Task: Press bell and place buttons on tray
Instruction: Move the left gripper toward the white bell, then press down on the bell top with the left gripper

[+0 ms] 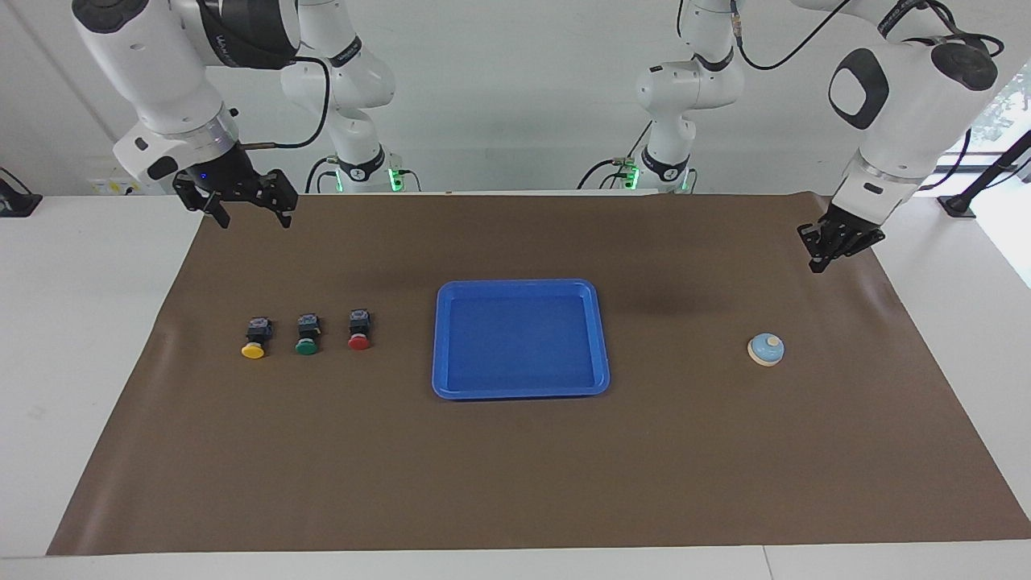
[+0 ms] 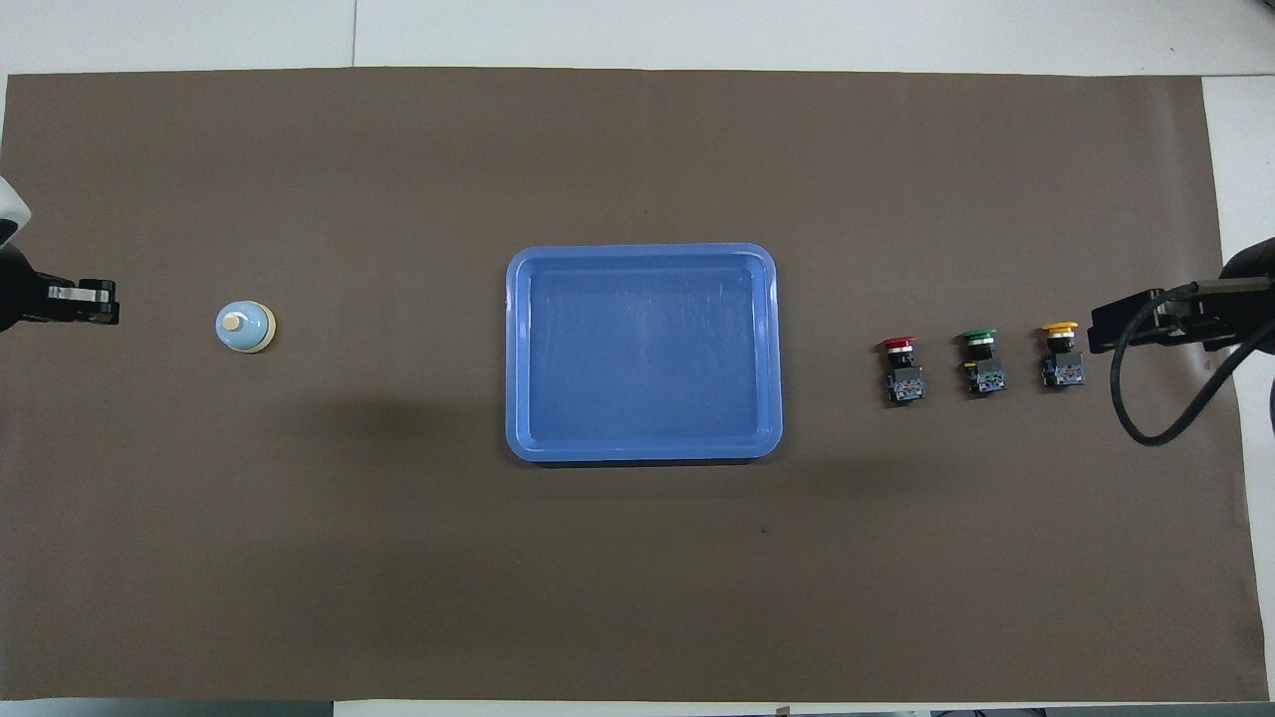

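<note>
The light blue bell [image 1: 766, 349] [image 2: 245, 327] with its cream knob stands on the brown mat toward the left arm's end. My left gripper [image 1: 820, 260] [image 2: 105, 302] hangs shut and empty over the mat's edge, off to one side of the bell. The blue tray [image 1: 600, 338] [image 2: 518, 349] lies empty at the mat's middle. Toward the right arm's end lie the three buttons in a row: red [image 1: 358, 329] [image 2: 901, 366], green [image 1: 307, 335] [image 2: 981, 359], yellow [image 1: 255, 338] [image 2: 1062, 354]. My right gripper [image 1: 252, 218] [image 2: 1101, 334] waits open in the air over that end of the mat.
A brown mat [image 1: 515, 475] covers most of the white table [image 1: 72, 322]. A black cable [image 2: 1146, 418] loops down from the right arm beside the yellow button. Arm bases [image 1: 660, 173] stand at the robots' edge of the table.
</note>
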### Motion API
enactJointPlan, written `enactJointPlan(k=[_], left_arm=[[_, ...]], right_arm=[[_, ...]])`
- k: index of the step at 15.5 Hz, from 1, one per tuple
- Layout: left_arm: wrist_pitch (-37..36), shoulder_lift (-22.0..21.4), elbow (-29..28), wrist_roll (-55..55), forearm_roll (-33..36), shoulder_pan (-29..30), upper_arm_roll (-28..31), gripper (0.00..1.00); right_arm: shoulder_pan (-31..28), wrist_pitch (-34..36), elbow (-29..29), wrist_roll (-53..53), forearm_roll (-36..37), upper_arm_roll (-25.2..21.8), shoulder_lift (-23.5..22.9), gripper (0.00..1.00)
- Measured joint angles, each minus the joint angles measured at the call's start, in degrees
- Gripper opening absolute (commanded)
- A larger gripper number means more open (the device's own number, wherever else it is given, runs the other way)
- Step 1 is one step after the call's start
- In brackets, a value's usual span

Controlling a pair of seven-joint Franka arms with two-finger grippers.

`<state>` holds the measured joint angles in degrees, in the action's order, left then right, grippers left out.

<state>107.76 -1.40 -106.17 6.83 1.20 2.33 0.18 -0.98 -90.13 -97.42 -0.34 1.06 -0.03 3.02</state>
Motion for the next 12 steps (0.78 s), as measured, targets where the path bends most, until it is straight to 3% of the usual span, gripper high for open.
enactJointPlan(k=[12], left_arm=[[12.42, 6.68, -6.80, 0.91, 0.00, 0.41, -0.37, 0.00]], right_arm=[[0.00, 0.00, 0.00, 0.00, 0.00, 0.00, 0.00, 1.00]])
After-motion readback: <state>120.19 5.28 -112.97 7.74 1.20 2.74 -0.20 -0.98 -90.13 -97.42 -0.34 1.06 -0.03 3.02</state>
